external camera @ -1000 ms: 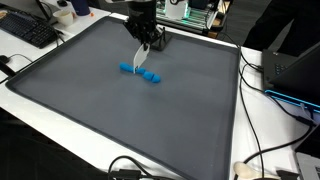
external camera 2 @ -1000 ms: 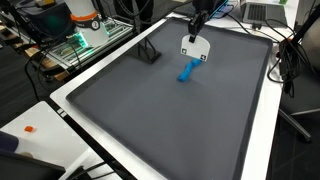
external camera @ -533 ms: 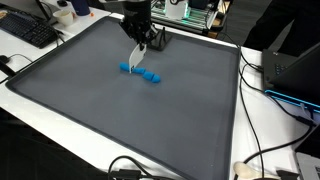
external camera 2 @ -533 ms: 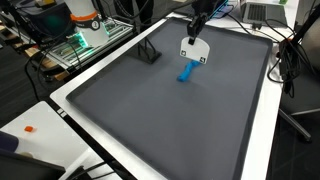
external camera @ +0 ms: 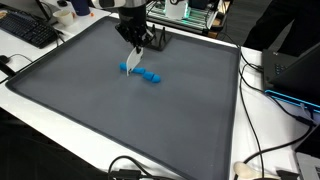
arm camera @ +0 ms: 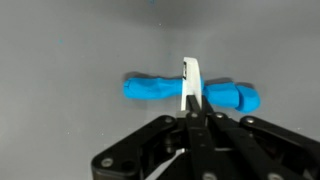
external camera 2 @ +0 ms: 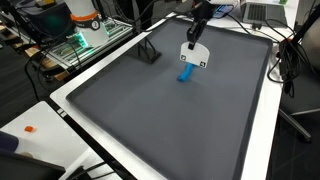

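- Gripper [external camera: 137,40]: one unit, hung over the far half of the mat, arm coming down from above. Fingers were pressed together, pinching the top edge of a card. Seen in both exterior views [external camera 2: 196,33]. In the wrist view [arm camera: 192,116] the black fingers met on the card's thin edge.
- Card [external camera: 135,57]: white, flat and thin, hanging down from the gripper and tilted. In an exterior view [external camera 2: 194,56] its broad face showed small dark marks, too small to read. In the wrist view [arm camera: 190,84] it stood edge-on as a narrow white strip.
- Blue piece [external camera: 143,73]: long, knobbly, bright blue, lying flat on the mat below the gripper. Seen also in an exterior view [external camera 2: 186,73], just under the card's lower edge. In the wrist view [arm camera: 150,89] it lay crosswise, the card cutting across its middle. Whether card and piece touched could not be told.
- Mat [external camera: 100,110]: large, dark grey, with a raised rim, covering most of a white table [external camera: 270,130]. The blue piece lay toward its far side, well away from the rims.
- Stand [external camera 2: 150,52]: small, black, angled, on the mat near the far rim, apart from the blue piece.
- Keyboard [external camera: 30,30]: black, on the table beyond the mat's corner.
- Cables [external camera: 135,168]: black, looped on the table at the mat's near rim.
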Available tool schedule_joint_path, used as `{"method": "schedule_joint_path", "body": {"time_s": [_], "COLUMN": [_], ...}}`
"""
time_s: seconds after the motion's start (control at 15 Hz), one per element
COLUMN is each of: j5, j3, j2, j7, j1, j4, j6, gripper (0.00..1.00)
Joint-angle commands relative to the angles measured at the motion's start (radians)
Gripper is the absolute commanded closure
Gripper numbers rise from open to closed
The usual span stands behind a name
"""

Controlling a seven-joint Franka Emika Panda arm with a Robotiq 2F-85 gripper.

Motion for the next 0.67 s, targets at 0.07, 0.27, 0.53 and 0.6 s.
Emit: {"method": "schedule_joint_path", "body": {"time_s": [0.07,0.27,0.53,0.6], "j5": [0.012,0.011,0.008,0.009], "j3": [-0.001,-0.002,-0.004,-0.004], "j2": [0.017,0.025,0.034,0.038], "j7": [-0.039,-0.05,-0.055,-0.057], "j1": [-0.013,-0.016,-0.02,-0.021], "j4": [-0.006,-0.007,-0.007,-0.006], "j6": [0.04,0.057,0.072,0.073], "gripper": [0.99,0.99,0.99,0.99]}}
